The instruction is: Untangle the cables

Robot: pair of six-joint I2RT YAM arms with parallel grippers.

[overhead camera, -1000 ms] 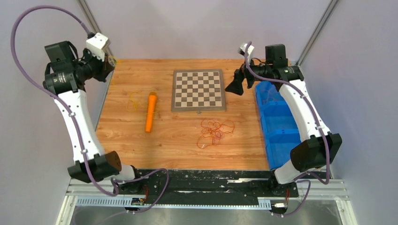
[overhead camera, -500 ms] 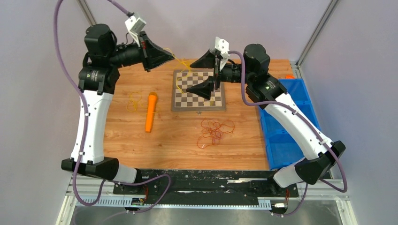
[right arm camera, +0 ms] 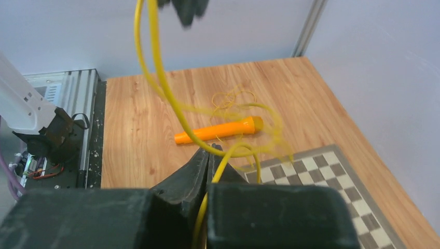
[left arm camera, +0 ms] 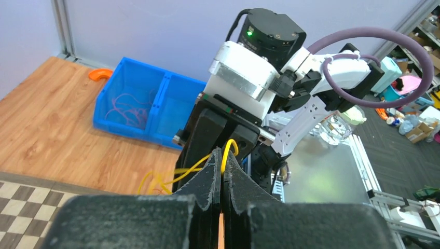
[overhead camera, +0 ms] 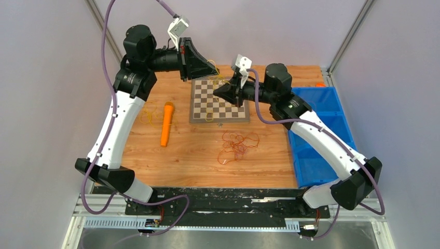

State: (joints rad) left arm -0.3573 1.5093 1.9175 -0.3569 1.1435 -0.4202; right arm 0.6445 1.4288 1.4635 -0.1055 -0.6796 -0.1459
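High over the chessboard (overhead camera: 219, 99) my two grippers meet tip to tip. The left gripper (overhead camera: 214, 67) is shut on a thin yellow cable (left arm camera: 231, 147) that arches out of its tips. My right gripper (overhead camera: 218, 91) is shut on the same yellow cable (right arm camera: 155, 67), which runs up from its tips (right arm camera: 208, 153) to the left fingers (right arm camera: 187, 8). More yellow loops hang blurred between them (overhead camera: 223, 79). A reddish-orange cable tangle (overhead camera: 237, 144) lies on the wood near the table's middle. A small yellow loop bundle (overhead camera: 149, 113) lies at the left.
An orange cylinder (overhead camera: 166, 123) lies left of the chessboard, beside the small yellow loops (right arm camera: 233, 97). Blue bins (overhead camera: 316, 135) line the right edge, one holding thin pinkish wires (left arm camera: 127, 106). An orange curved piece (left arm camera: 99, 74) lies behind the bins. Grey walls close in the table.
Both arms swung from the table's sides to the middle above the chessboard. The left came with the yellow cable; the right gripper, open before, has shut on it.
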